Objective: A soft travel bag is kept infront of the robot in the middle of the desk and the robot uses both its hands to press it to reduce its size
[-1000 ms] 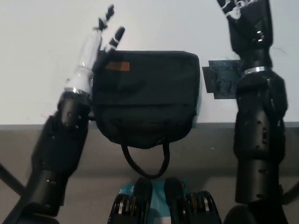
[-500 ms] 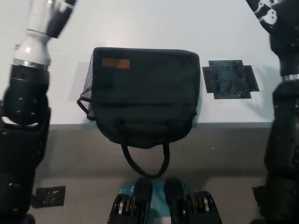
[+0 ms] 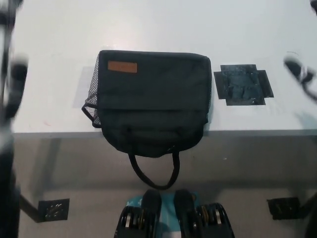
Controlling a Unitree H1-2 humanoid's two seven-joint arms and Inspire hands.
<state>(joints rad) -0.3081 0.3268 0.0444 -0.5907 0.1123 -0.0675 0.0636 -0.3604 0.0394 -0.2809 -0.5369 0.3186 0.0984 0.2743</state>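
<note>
The soft dark travel bag (image 3: 153,96) lies flat in the middle of the white desk (image 3: 148,25), its near end over the front edge. It has an orange-brown label (image 3: 122,67) and a mesh pocket (image 3: 90,99) on its left side. Its carry strap (image 3: 153,176) hangs in a loop below the desk edge. My left hand (image 3: 11,74) is only a motion-blurred streak at the picture's left edge, well away from the bag. My right hand (image 3: 301,73) is a blurred shape at the right edge, also apart from the bag. Nothing touches the bag.
A dark tape patch (image 3: 242,84) sits on the desk just right of the bag. The desk's front edge runs across the picture below the bag's middle. Two dark floor markers (image 3: 52,209) (image 3: 283,207) lie on the grey floor.
Both arms have swung outward and away from the bag, from beside it to the picture's edges, and now show only as blur. The bag has not moved.
</note>
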